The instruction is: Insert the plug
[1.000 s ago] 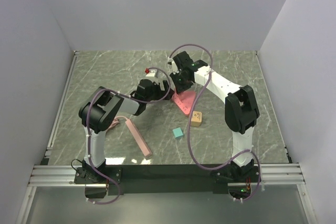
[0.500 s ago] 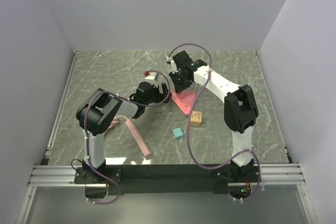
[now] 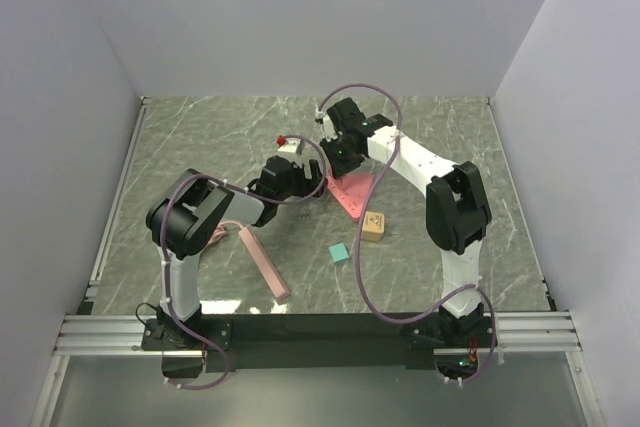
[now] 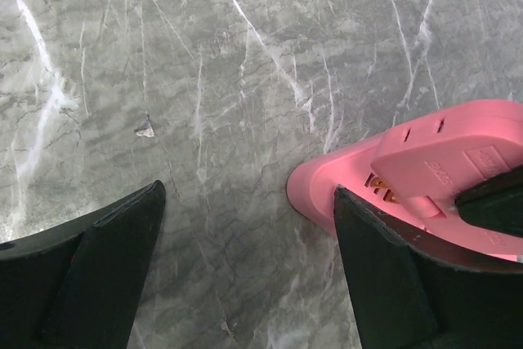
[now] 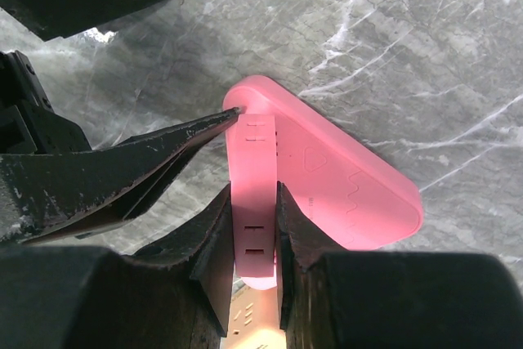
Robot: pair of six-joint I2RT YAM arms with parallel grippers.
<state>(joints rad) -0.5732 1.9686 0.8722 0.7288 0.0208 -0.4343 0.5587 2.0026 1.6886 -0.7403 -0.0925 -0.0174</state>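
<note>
The right gripper is clenched on the flat pink plastic plug, holding it over one rounded corner of the pink rounded-triangle plastic socket block. The block lies flat near the middle of the grey-green marbled worktop.

The left gripper is spread wide and grasps nothing. One of its fingers is at that same corner of the block.

A raised triangle and a zigzag mark the block's top. The embossed label on the plug is too faint to read.

Toward the near edge sits a small wooden block; its printed marks are illegible.
</note>
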